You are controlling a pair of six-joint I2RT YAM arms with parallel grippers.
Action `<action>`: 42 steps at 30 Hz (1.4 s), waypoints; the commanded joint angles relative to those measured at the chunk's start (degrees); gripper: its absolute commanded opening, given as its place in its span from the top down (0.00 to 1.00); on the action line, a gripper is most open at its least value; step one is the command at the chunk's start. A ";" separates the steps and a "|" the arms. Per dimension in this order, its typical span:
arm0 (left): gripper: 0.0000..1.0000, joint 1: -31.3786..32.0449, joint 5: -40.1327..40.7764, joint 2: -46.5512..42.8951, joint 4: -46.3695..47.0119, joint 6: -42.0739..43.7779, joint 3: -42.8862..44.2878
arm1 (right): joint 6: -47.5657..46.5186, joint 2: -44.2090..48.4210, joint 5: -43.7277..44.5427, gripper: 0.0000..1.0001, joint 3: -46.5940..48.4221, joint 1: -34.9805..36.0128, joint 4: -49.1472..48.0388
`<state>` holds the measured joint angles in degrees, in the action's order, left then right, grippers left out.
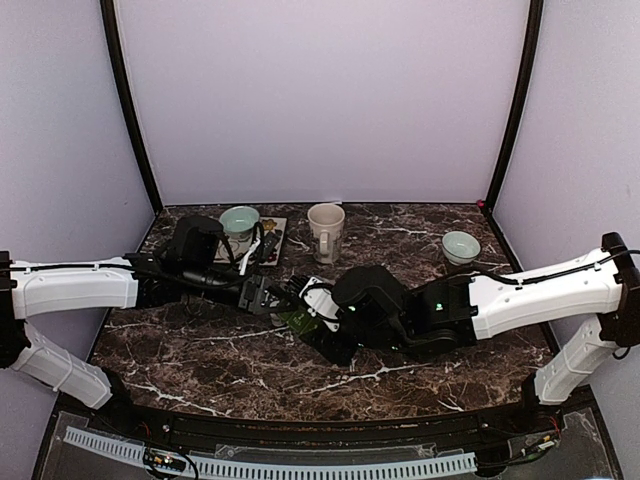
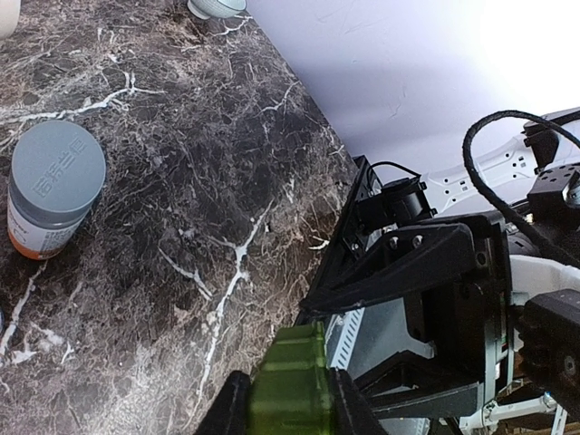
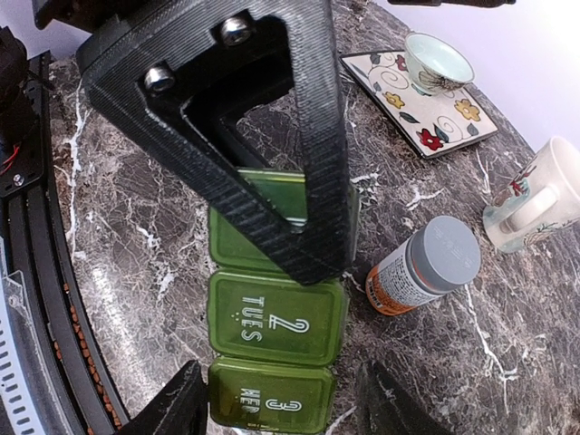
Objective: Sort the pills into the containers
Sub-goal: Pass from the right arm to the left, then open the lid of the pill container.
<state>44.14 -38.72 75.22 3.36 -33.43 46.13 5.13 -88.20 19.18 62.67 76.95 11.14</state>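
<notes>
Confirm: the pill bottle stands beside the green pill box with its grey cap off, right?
Not quite. The bottle does stand beside the pill box, but its grey cap is on, not off. The right wrist view shows it clearly.

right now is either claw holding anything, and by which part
The left claw grips the green pill box by its end compartment, past TUES. The right claw straddles the WED end with a gap showing, not gripping.
</notes>
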 commanded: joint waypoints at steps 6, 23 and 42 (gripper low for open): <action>1.00 -0.37 -0.15 -0.49 -1.77 0.39 0.45 | 1.27 -1.88 0.32 0.41 2.98 -0.04 -1.25; 1.00 -1.06 -0.35 -0.91 -1.58 -0.28 0.32 | 2.32 -5.08 2.30 0.36 5.20 0.49 1.97; 1.00 -1.47 0.19 -1.15 -1.90 -0.40 -0.27 | 3.78 -3.58 5.72 0.57 3.94 1.36 2.22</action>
<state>43.16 -38.30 75.22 2.59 -34.13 46.13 8.10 -92.84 23.24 66.17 78.02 13.98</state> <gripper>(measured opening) 0.242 0.438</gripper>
